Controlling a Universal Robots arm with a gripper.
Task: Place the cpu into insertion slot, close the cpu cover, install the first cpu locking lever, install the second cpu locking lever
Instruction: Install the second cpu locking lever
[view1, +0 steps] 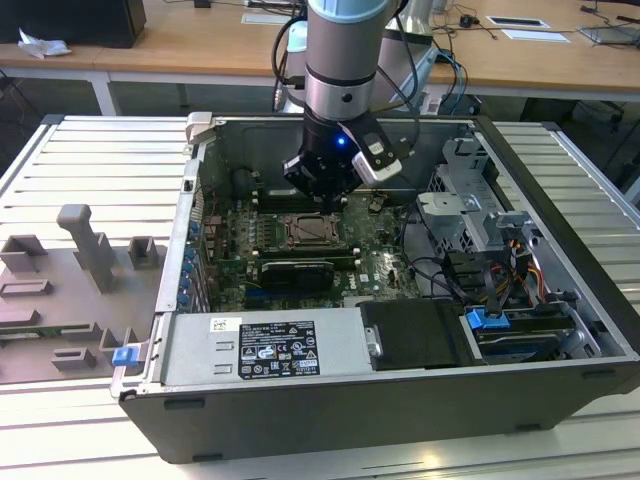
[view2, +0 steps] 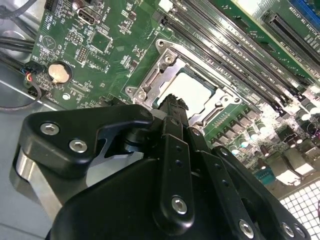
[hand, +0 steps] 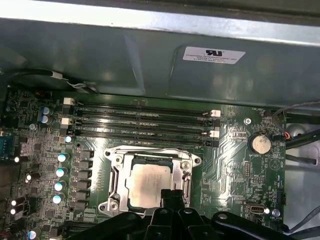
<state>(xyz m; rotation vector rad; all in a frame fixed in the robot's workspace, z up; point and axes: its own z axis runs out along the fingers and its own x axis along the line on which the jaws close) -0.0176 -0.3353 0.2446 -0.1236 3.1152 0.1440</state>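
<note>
cpu (hand: 147, 186) seated (cover (hand: 120, 165) down), desks (view1: 200, 40) behind

Gripper (hand: 172, 197) hides the cpu cover (hand: 152, 165) — near edge

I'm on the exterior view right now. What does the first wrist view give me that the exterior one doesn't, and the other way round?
First wrist view: a close look at the cpu lying flat inside the insertion slot, with the cpu cover framing it, plus the memory slots and a coin cell battery.

Exterior view: the whole open computer case, the power supply, the drive cage and the grey fixture blocks outside the case.

Both: the gripper just above the socket, and the green motherboard.
</note>
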